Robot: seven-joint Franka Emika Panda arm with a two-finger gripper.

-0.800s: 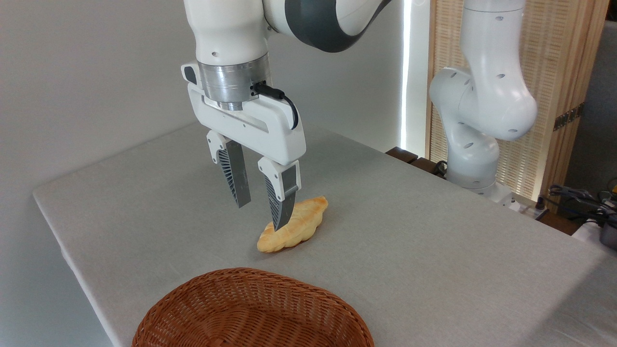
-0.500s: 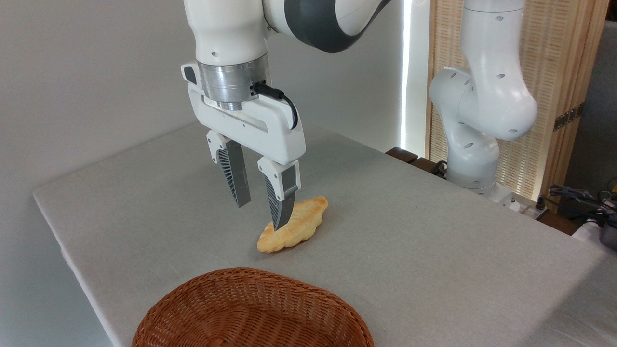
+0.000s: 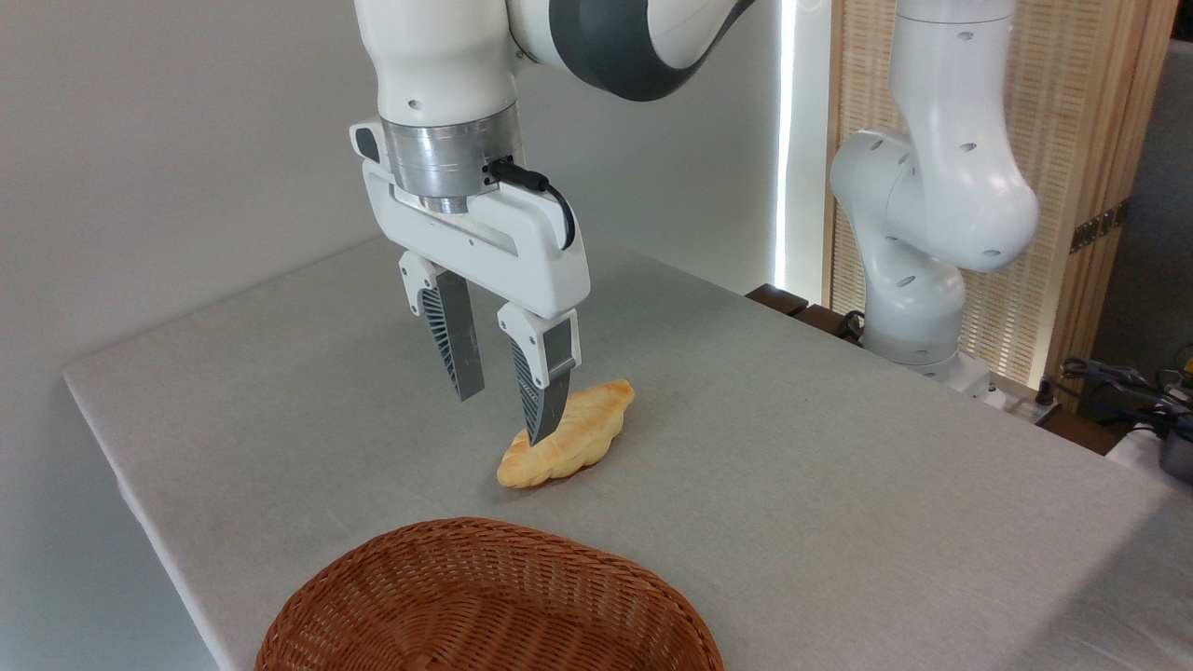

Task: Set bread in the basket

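The golden-yellow bread point(image 3: 582, 431) lies flat on the grey table point(image 3: 839, 466), its long axis running from lower left to upper right. My gripper point(image 3: 505, 417) hangs open just above and left of it, fingers pointing down. The right fingertip point(image 3: 541, 424) overlaps the bread's left half in the picture, and the left finger stands over bare table. Nothing is held between the fingers. The reddish-brown wicker basket point(image 3: 485, 606) sits at the front edge of the view, below the bread, with nothing in it.
The arm's white base column point(image 3: 918, 280) rises at the table's back right. Cables and small equipment point(image 3: 1137, 391) lie beyond the right edge. The table's left edge point(image 3: 102, 447) drops off near the wall.
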